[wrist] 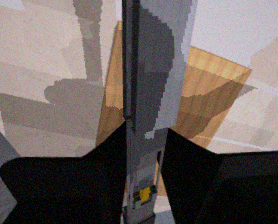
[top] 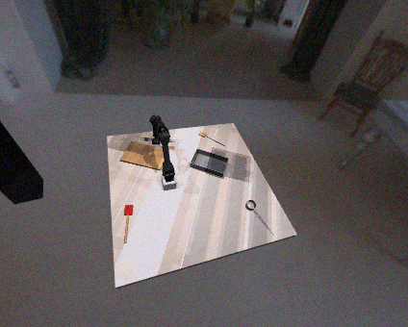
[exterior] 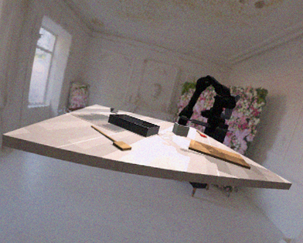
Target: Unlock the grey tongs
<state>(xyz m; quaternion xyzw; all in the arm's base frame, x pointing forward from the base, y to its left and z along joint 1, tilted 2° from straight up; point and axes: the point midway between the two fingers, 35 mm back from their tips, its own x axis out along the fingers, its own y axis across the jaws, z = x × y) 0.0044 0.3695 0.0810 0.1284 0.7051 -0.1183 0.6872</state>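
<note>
My gripper (wrist: 140, 124) (exterior: 209, 123) is shut on the grey tongs (wrist: 150, 75) (exterior: 195, 120) near their hinge end. A small yellow lock piece (wrist: 145, 194) shows between the fingers. The tongs stick out roughly level, their two arms close together. They hang above the wooden board (wrist: 212, 95) (top: 140, 156) (exterior: 218, 152), near its edge, without touching it. In the top view the arm (top: 165, 149) leans back over the board's far side, and the tongs are only a small dark sliver there. The black roasting tin (top: 209, 163) (exterior: 133, 124) stands empty to the right of the arm's base.
A wooden spatula (top: 212, 138) (exterior: 112, 138) lies behind the tin. A red spatula (top: 127, 216) lies at the front left and a wire strainer (top: 251, 206) at the front right. The arm's grey base block (top: 168, 184) (exterior: 180, 129) stands mid-table.
</note>
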